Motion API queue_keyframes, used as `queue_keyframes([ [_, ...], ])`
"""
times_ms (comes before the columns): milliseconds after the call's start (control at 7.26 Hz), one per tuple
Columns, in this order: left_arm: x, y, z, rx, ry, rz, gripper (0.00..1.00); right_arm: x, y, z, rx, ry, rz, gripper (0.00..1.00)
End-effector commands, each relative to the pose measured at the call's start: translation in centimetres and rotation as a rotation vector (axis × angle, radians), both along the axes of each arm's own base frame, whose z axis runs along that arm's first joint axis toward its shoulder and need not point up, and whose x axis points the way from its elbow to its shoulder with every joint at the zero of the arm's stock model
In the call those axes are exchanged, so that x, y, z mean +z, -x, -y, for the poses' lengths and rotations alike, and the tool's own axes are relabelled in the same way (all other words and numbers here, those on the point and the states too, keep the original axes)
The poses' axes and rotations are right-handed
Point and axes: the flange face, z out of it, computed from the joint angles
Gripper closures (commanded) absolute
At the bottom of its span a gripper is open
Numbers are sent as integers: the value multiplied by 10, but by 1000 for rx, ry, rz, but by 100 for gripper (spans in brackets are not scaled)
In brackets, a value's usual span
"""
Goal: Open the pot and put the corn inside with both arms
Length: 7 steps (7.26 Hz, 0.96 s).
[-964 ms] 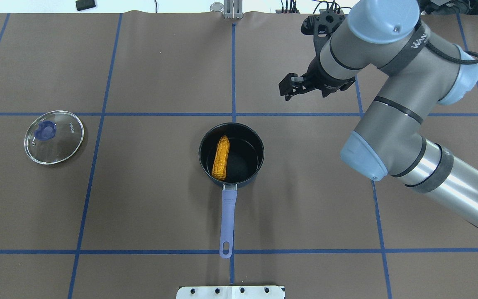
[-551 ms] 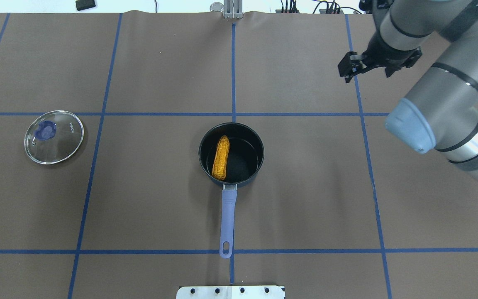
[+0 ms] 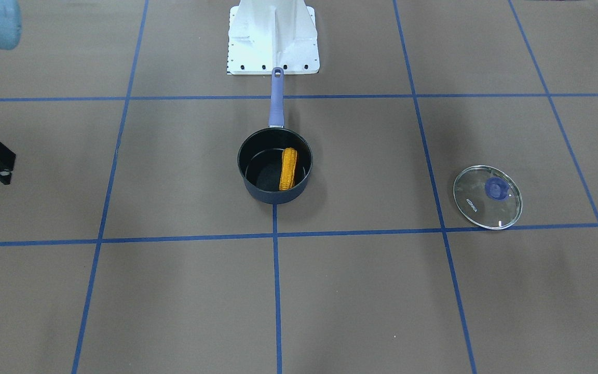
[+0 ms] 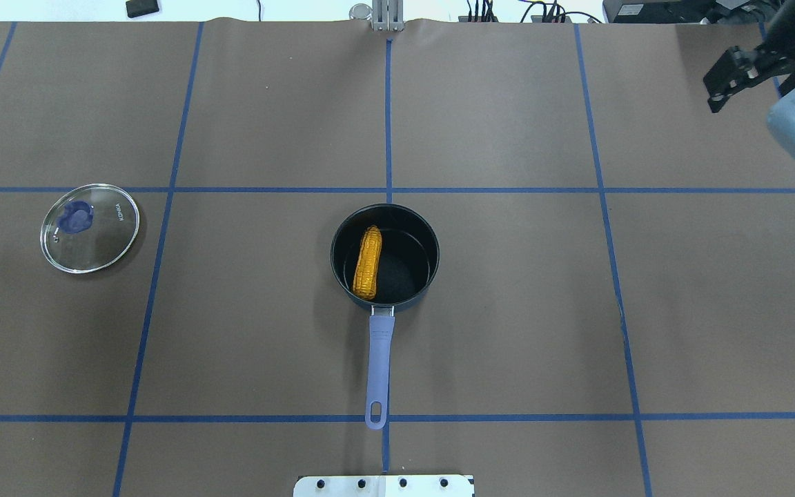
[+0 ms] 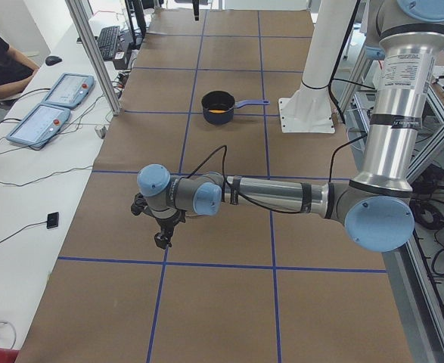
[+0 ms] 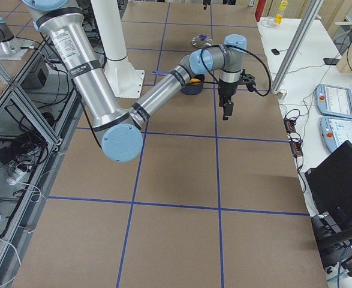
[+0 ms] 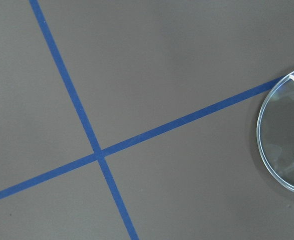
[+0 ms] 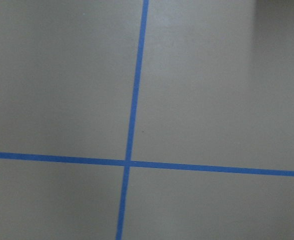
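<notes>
1. The corn (image 4: 368, 262) is lying inside the uncovered pot (image 4: 429, 238) at the tabletop (image 4: 508, 345) centre.
2. The glass lid (image 4: 94, 231) is resting well apart on the robot's left.
3. The right claw (image 4: 717, 96) and the left claw (image 5: 162, 240) are hanging clear of the pot; both are open.

Even overhead light casts a soft shadow beside the round glass lid (image 4: 90, 228) on my brown worktop (image 4: 508, 310); my right-wrist view looks blurred.
</notes>
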Motion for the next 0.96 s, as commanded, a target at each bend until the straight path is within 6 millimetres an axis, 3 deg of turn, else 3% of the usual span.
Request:
queue_keyframes([
  [0, 12, 21, -3, -21, 7, 0, 0, 58, -38, -22, -2, 103, 65, 0],
  [138, 20, 36, -3, -44, 17, 2, 0, 92, -49, -37, 12, 107, 67, 0],
  [413, 29, 40, -3, -28, 11, 3, 0, 168, -60, -79, 19, -24, 104, 0],
  [551, 33, 40, -5, -28, 22, 4, 0, 200, -67, -104, 23, -7, 98, 0],
  [826, 38, 42, -6, -39, 38, 7, 0, 244, -77, -143, 24, -50, 106, 0],
])
